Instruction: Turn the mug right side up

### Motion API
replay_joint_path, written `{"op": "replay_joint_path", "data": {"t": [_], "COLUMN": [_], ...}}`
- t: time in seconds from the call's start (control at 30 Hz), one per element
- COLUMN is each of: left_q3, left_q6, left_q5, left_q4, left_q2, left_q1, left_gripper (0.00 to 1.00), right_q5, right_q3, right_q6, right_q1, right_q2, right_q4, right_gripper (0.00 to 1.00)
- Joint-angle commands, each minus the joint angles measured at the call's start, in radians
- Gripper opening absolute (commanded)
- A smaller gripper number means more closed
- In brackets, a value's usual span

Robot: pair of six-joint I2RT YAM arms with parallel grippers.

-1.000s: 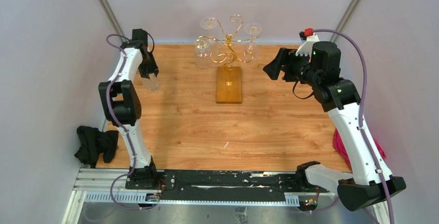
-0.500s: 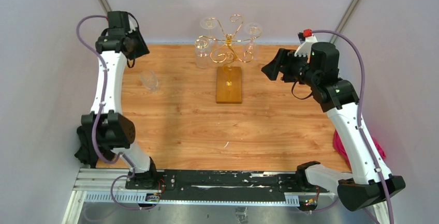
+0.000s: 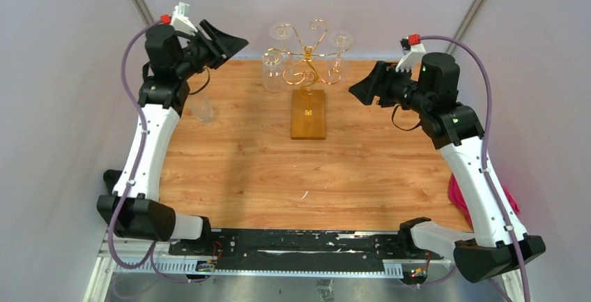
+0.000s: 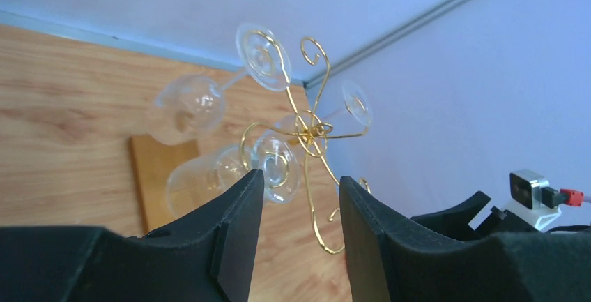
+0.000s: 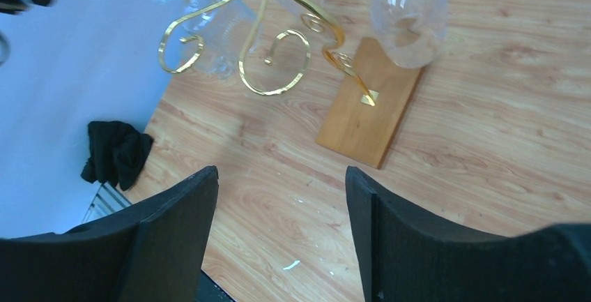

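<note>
Light is bright, even and diffuse, seemingly from overhead, with no harsh glare. On the table (image 3: pixel 265 176), on the near side of the left gripper (image 3: pixel 233 37), lies a broad soft shadow. The glass (image 5: pixel 408 16) ahead of the right gripper (image 5: pixel 280 176) carries small white glints. The fingers (image 5: pixel 174 239) close to the wrist lenses read as featureless black.

Beyond the right gripper (image 5: pixel 280 173), the gold rack (image 5: pixel 301 0) and its hanging glasses (image 5: pixel 409 12) are cut off by the wrist view's top edge. The left gripper (image 4: pixel 301 183) hides part of the wooden base (image 4: pixel 157 169) ahead of it with its own fingers (image 4: pixel 233 246). The clear mug (image 3: pixel 202 109) behind that gripper is too small to tell rim up from rim down.
</note>
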Motion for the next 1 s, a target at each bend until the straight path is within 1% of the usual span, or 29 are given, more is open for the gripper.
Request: {"op": "replay_joint_path", "data": {"t": [0.0, 0.07, 0.13, 0.2, 0.23, 0.37, 0.53, 0.7, 0.97], "left_q3": [-0.017, -0.024, -0.035, -0.039, -0.037, -0.031, -0.04, -0.045, -0.074], "left_q6": [-0.107, -0.121, -0.129, -0.111, -0.101, -0.094, -0.117, -0.094, -0.08], "left_q5": [0.094, 0.102, 0.1, 0.086, 0.081, 0.085, 0.105, 0.096, 0.097], "left_q4": [0.144, 0.17, 0.185, 0.171, 0.159, 0.146, 0.178, 0.156, 0.151], "left_q2": [0.073, 0.092, 0.095, 0.094, 0.093, 0.107, 0.122, 0.127, 0.137], "left_q1": [-0.057, -0.067, -0.071, -0.071, -0.071, -0.073, -0.091, -0.108, -0.117], "left_gripper": [0.5, 0.5, 0.5, 0.5, 0.5, 0.5, 0.5, 0.5, 0.49], "right_q5": [-0.097, -0.163, -0.225, -0.246, -0.246, -0.257, -0.259, -0.283, -0.282], "right_q3": [0.073, 0.138, 0.211, 0.271, 0.292, 0.385, 0.501, 0.585, 0.654], "right_q6": [0.042, 0.068, 0.092, 0.098, 0.1, 0.116, 0.112, 0.121, 0.129], "right_q1": [-0.014, -0.013, -0.003, 0.024, 0.043, 0.112, 0.175, 0.2, 0.208], "right_q2": [0.023, 0.072, 0.138, 0.214, 0.244, 0.367, 0.498, 0.599, 0.701], "right_q4": [0.086, 0.114, 0.125, 0.13, 0.137, 0.163, 0.161, 0.151, 0.15], "right_gripper": [0.69, 0.61, 0.46, 0.36, 0.34, 0.34, 0.35, 0.42, 0.46]}}
